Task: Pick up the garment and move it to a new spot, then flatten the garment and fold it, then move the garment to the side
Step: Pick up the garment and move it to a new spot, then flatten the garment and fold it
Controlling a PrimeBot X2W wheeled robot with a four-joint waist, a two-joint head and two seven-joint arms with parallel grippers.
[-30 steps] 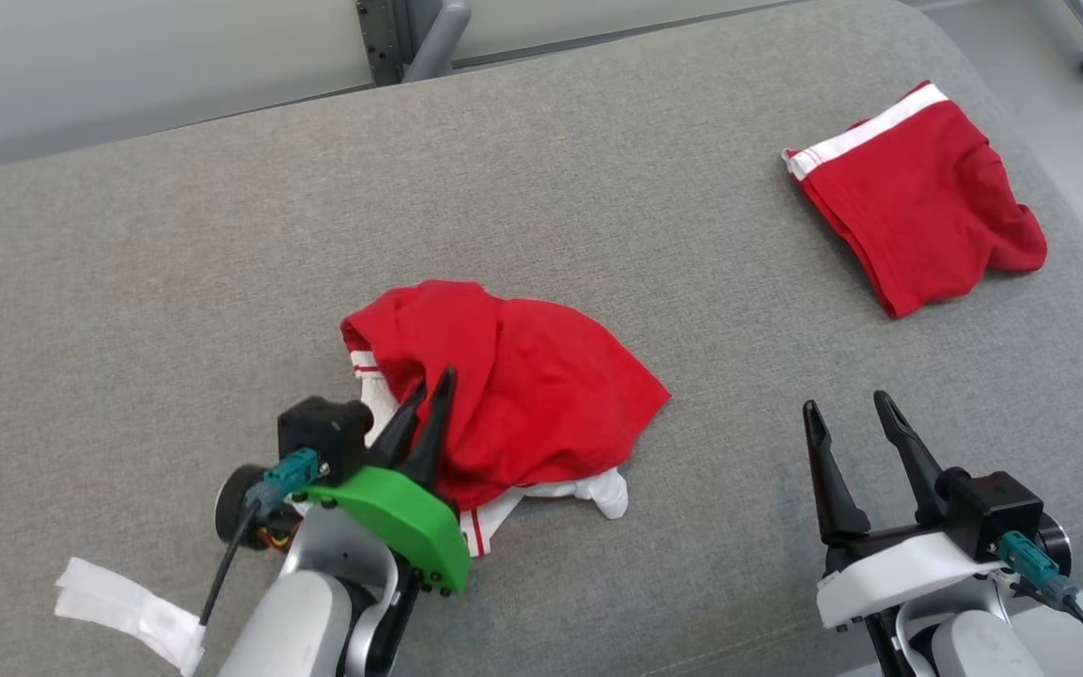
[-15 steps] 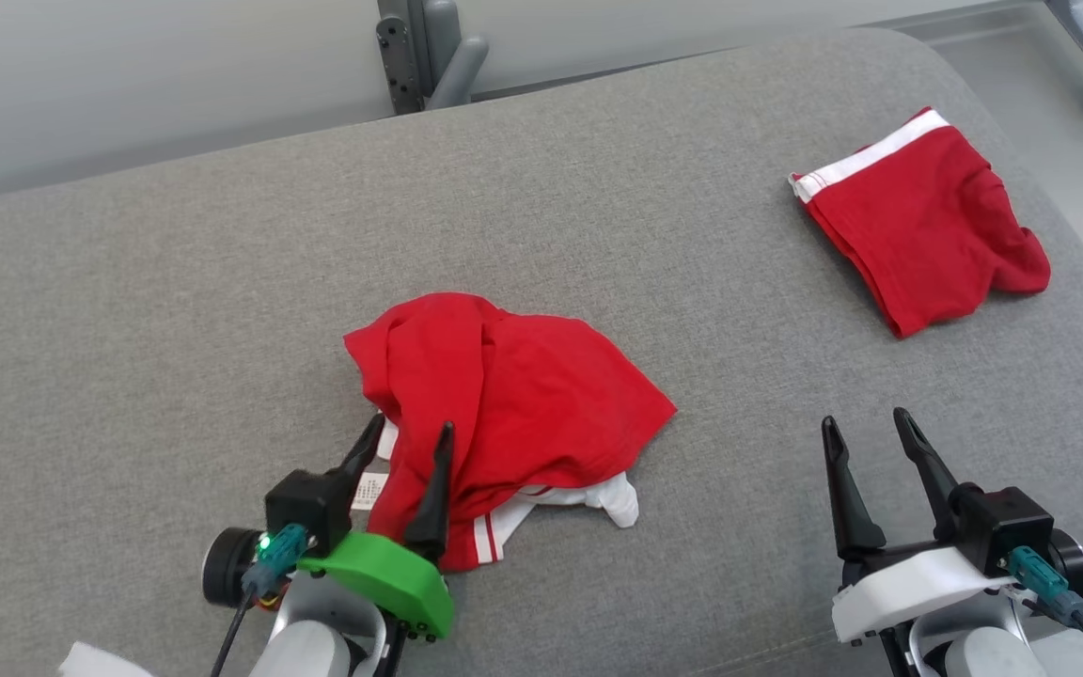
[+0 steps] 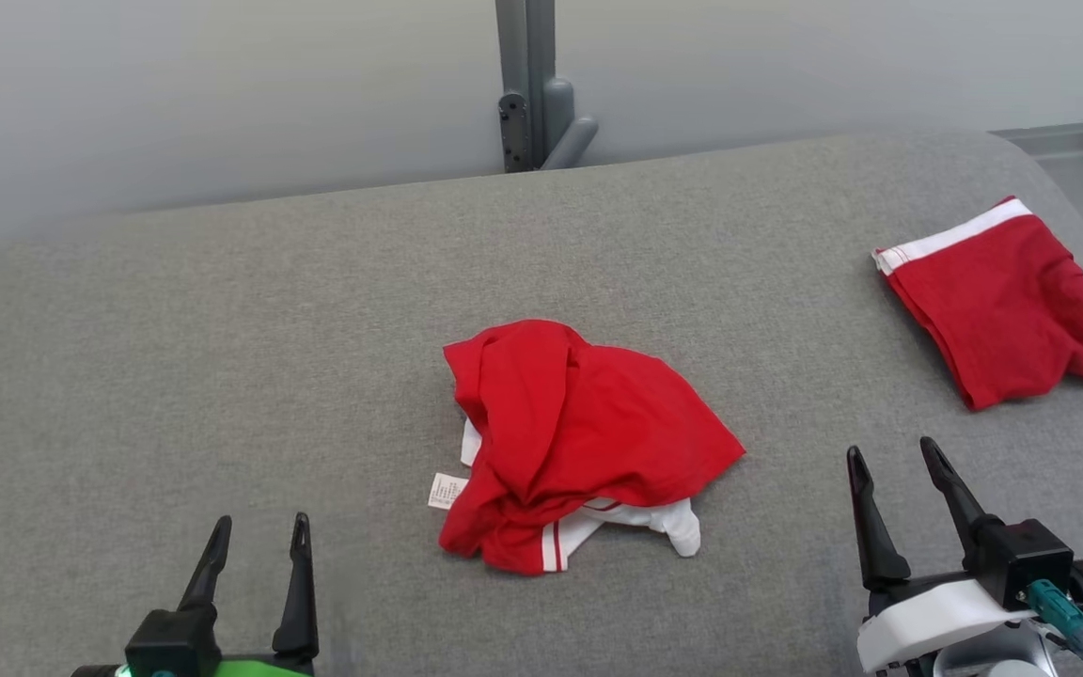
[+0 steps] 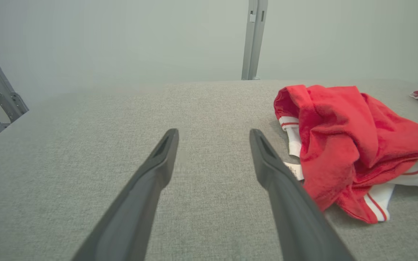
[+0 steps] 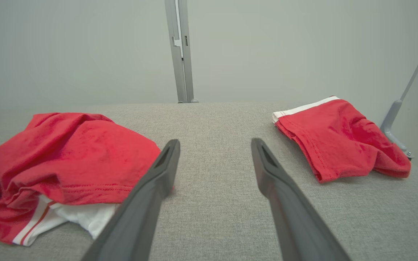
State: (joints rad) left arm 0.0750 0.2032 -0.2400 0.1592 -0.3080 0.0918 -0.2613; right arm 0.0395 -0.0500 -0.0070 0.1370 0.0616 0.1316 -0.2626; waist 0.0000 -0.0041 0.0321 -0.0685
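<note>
Garment [image 3: 579, 442] lies crumpled, unheld; my left gripper [image 3: 261, 519] and right gripper [image 3: 890, 447] gape empty. I judge flattening comes next.

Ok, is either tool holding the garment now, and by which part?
Nothing is held. The left tool and right tool both stand open, apart from the crumpled red garment lying between them.

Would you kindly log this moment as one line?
left end effector: open, empty | right end effector: open, empty | garment: crumpled, unheld
</note>
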